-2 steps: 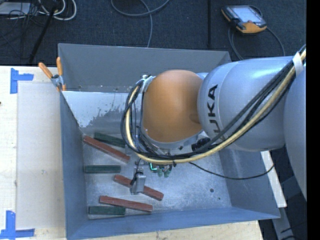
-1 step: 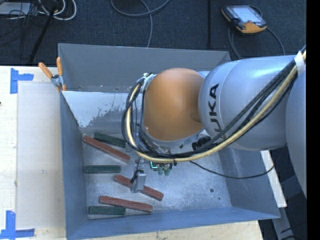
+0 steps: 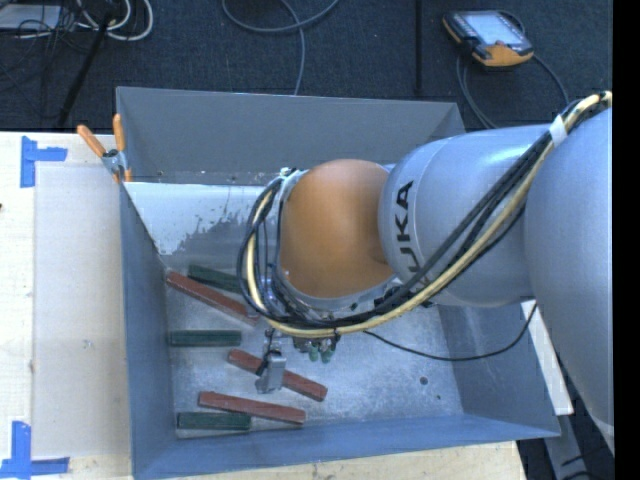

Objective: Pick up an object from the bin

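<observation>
Hand [image 3: 270, 370] low in bin [image 3: 300, 138], front middle, over middle of red-brown stick [image 3: 303, 385]. Stick flat on bin floor, long axis diagonal, one end pointing far-left, other near-right. Hand open or closed: cannot tell. Second brown stick [image 3: 250, 407] just in front, nearly parallel. Green stick [image 3: 205, 338] left of hand.

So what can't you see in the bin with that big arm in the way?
Camera view: the middle of the grey metal bin is hidden by the arm's orange wrist cover.
The right ends of the upper dark green flat bar and the long reddish-brown flat bar run under the wrist cables.
The gripper covers the middle of a shorter reddish-brown flat bar.
</observation>
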